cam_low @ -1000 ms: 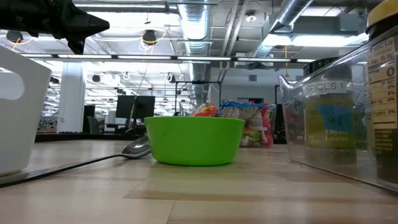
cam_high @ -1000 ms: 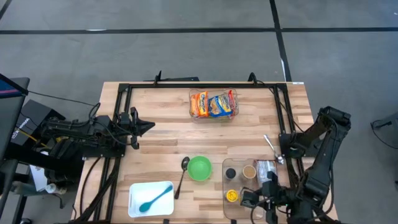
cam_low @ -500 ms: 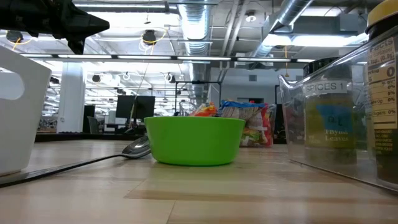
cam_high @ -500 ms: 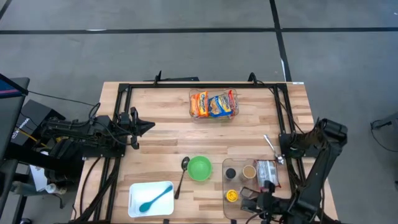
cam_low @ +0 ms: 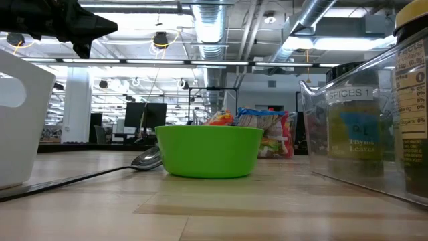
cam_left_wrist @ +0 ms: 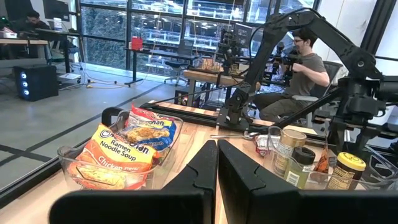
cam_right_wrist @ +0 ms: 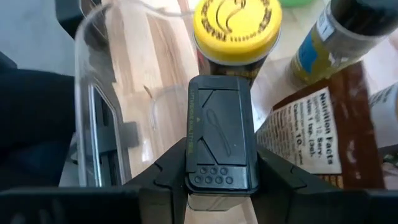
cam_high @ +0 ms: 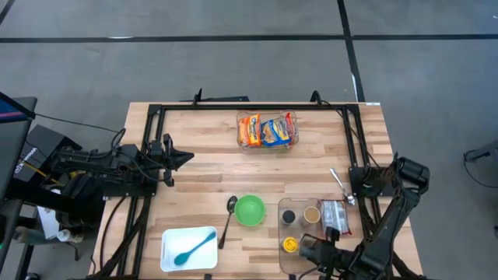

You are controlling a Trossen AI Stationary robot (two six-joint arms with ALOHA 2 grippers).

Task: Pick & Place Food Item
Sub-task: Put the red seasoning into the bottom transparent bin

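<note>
Ramen noodle packets (cam_high: pixel 267 131) lie in a clear tub at the table's far middle; they also show in the left wrist view (cam_left_wrist: pixel 121 155). My left gripper (cam_high: pixel 185 158) is shut and empty, hovering at the table's left, pointing toward the packets. My right gripper (cam_high: pixel 311 253) is low over the clear spice bin (cam_high: pixel 282 232) near the near right edge. Its fingers stand on either side of a black rectangular-capped container (cam_right_wrist: pixel 221 134). In the bin, a yellow-lidded jar (cam_right_wrist: pixel 235 28), a dark-lidded jar (cam_right_wrist: pixel 348 31) and a brown packet (cam_right_wrist: pixel 323 137) lie beyond it. My right gripper has the black rectangular cap (cam_right_wrist: pixel 194 149) pinched between its two fingers, one on each long side, coming from above and pointing down into the spice bin. I cannot tell whether the container is lifted or rests on the bin's floor.
A green bowl (cam_high: pixel 250 210) stands at the near middle with a metal spoon (cam_high: pixel 229 216) beside it. A white tray (cam_high: pixel 167 257) with a teal spoon lies near left. Another spoon (cam_high: pixel 338 185) lies at the right. A black frame (cam_high: pixel 233 109) runs around the table.
My right gripper has gone a little toward the table's left and near edge over the spice bin, and its arm has folded lower.
</note>
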